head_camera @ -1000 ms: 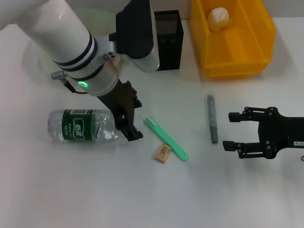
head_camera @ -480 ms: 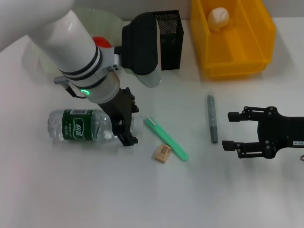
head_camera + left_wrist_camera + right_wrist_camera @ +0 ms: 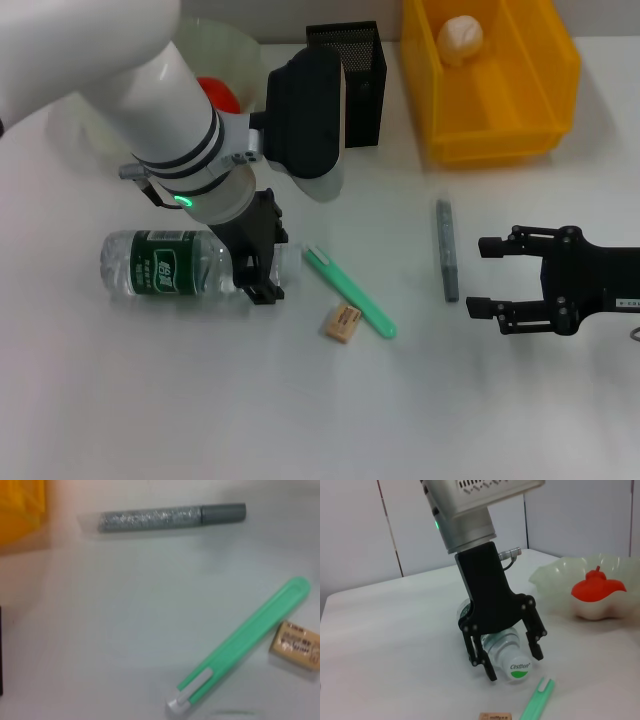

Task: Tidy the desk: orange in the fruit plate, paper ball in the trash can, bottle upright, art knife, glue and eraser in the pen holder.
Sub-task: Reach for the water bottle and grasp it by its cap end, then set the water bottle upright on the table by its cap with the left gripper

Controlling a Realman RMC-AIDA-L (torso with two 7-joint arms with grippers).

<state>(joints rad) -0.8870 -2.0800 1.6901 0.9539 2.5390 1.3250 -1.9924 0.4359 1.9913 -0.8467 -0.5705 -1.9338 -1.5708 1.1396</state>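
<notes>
1. While our left gripper (image 3: 262, 272) straddles the neck of the bottle (image 3: 165, 266) with its fingers spread to either side and not closed on it, the bottle lies flat on the white desk (image 3: 300, 400), cap toward 3 o'clock in the head view.
2. From our right wrist view, the left gripper (image 3: 507, 650) shows its fingers (image 3: 534, 635) apart around the bottle's shoulder (image 3: 497, 645), the white-and-green cap (image 3: 518, 669) poking out between them.
3. Our right gripper (image 3: 490, 275) waits at 3 o'clock on the desk, jaws wide apart and holding nothing, just beside the grey glue stick (image 3: 446, 250).
4. We see the green art knife (image 3: 350, 291) lying diagonally at the desk's centre, with the eraser (image 3: 342, 323) touching or nearly touching its lower side; the left wrist view shows the same knife (image 3: 240, 647), eraser (image 3: 296, 646) and glue stick (image 3: 170, 518).
5. At 12 o'clock stands the pen holder (image 3: 360, 70), partly hidden behind our left arm.
6. At 1 o'clock the trash can (image 3: 530, 100) holds the paper ball (image 3: 460, 38) in its far corner.
7. At 11 o'clock the orange (image 3: 218, 92) sits inside the fruit plate (image 3: 215, 40), mostly screened by our arm; the right wrist view shows the plate (image 3: 555, 577) with the red fruit (image 3: 597, 587) in it.
</notes>
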